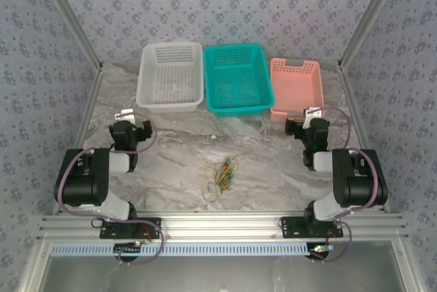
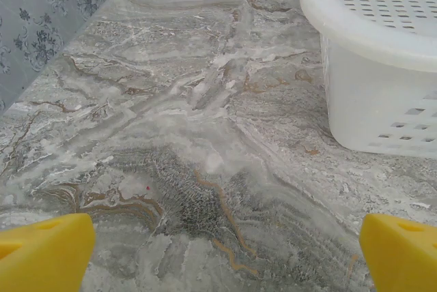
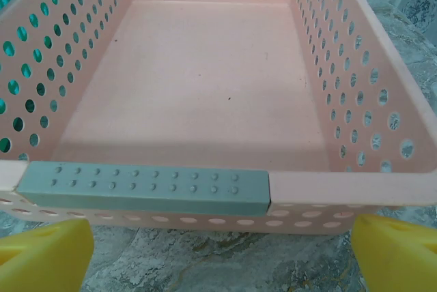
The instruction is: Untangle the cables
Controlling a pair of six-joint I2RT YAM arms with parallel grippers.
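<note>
Yellow, green and red-orange cables [image 1: 222, 172] lie in one tangle on the table [image 1: 177, 149], well to the near side of the teal basket [image 1: 232, 47]; I judge nothing separated yet. Left gripper [image 2: 225, 254], jaws spread, sits left of that basket by the white basket [image 2: 382, 26]. Right gripper [image 3: 222, 251], spread too, faces the pink basket [image 3: 355, 186] on its right, so the whole job remains.

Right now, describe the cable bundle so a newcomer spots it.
On the marble table, find the teal basket at the far side, between a white basket and a pink basket. Toward the near edge from it lie the cables. Unlike those rigid one-colour baskets, they are a loose tangle of thin yellow, green and red-orange strands.
</note>
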